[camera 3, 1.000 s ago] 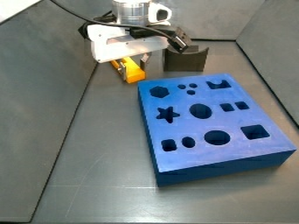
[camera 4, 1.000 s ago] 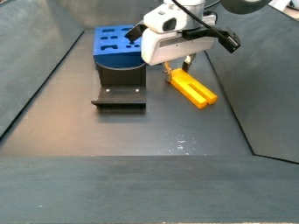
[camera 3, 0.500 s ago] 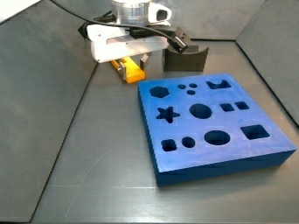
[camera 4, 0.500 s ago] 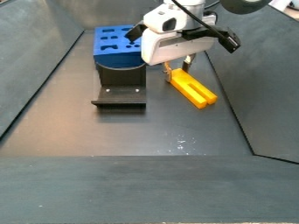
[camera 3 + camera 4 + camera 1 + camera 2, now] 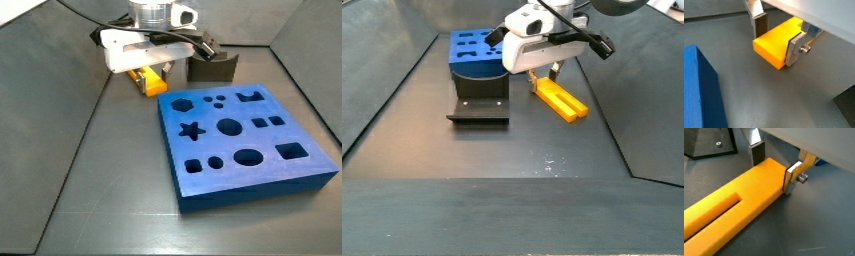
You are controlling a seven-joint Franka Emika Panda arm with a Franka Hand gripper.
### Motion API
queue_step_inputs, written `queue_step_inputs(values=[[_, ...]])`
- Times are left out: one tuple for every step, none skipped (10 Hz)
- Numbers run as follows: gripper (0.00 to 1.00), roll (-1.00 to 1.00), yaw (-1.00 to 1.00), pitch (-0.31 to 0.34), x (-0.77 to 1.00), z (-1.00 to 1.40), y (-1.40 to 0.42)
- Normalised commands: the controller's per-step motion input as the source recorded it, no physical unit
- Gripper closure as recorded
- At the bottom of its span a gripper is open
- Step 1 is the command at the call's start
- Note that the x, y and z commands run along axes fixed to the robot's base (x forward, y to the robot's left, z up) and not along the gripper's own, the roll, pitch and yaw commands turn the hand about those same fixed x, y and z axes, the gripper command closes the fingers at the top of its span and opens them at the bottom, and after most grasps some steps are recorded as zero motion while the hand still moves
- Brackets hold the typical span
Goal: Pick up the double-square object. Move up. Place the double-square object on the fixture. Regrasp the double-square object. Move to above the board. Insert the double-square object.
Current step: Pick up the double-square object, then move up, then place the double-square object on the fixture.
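The double-square object (image 5: 563,103) is a long yellow block with a lengthwise groove. It lies flat on the grey floor between the board and the side wall. My gripper (image 5: 776,49) is low over one end of it, with a finger on each side. In both wrist views one silver finger (image 5: 791,177) rests against the block's side. The other finger (image 5: 761,27) presses against it too, so the jaws are closed on it. The double-square object (image 5: 151,79) shows under the gripper (image 5: 144,68), beside the fixture (image 5: 211,67).
The blue board (image 5: 241,140) with several shaped holes lies on the floor, and its corner (image 5: 701,95) shows in a wrist view. The dark fixture (image 5: 478,107) stands in front of the board (image 5: 476,52). Sloping grey walls (image 5: 382,90) close in the work area.
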Motion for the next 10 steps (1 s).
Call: queue_step_inputs(values=[[1.00, 0.00, 0.00, 0.000, 0.00, 0.00, 0.00], [1.00, 0.00, 0.00, 0.000, 0.00, 0.00, 0.00], [1.00, 0.00, 0.00, 0.000, 0.00, 0.83, 0.00], [1.00, 0.00, 0.03, -0.008, 0.04, 0.83, 0.00], [1.00, 0.00, 0.04, 0.040, 0.01, 0.70, 0.00], [1.00, 0.00, 0.04, 0.059, 0.00, 0.63, 0.00], [1.00, 0.00, 0.03, 0.066, 0.00, 0.48, 0.00], [1.00, 0.00, 0.03, 0.059, -0.01, 0.36, -0.01], [1.00, -0.01, 0.03, 0.047, -0.01, 0.20, -0.01], [1.00, 0.00, 0.00, 0.000, 0.00, 1.00, 0.00]])
